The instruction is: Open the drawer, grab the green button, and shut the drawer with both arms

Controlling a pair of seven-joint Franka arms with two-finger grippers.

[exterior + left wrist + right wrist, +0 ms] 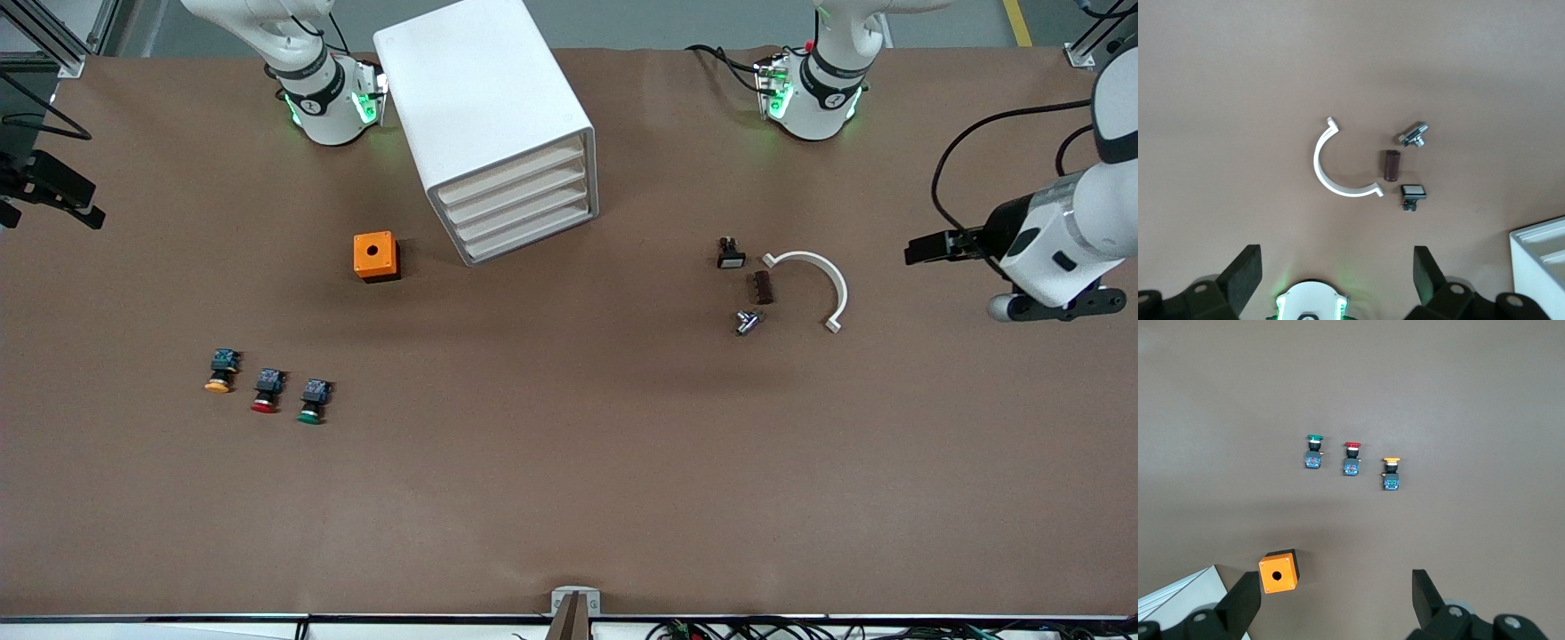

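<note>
The white cabinet point(498, 116) stands near the arms' bases with all four drawers shut; the drawer point(526, 220), third from the top, is closed. The green-capped button point(311, 402) lies on the table toward the right arm's end, nearer the front camera than the cabinet; it also shows in the right wrist view point(1314, 451). My right gripper point(1336, 583) is open and empty, high over the table near the orange box; in the front view it point(62, 196) is at the edge. My left gripper point(1336, 260) is open and empty, up at the left arm's end of the table point(933, 247).
A red-capped button point(267, 391) and a yellow-capped one point(220, 371) lie beside the green one. An orange box point(375, 256) sits beside the cabinet. A white arc bracket point(818, 280), a brown part point(762, 287), a metal piece point(747, 322) and a small black switch point(730, 253) lie toward the left arm's end.
</note>
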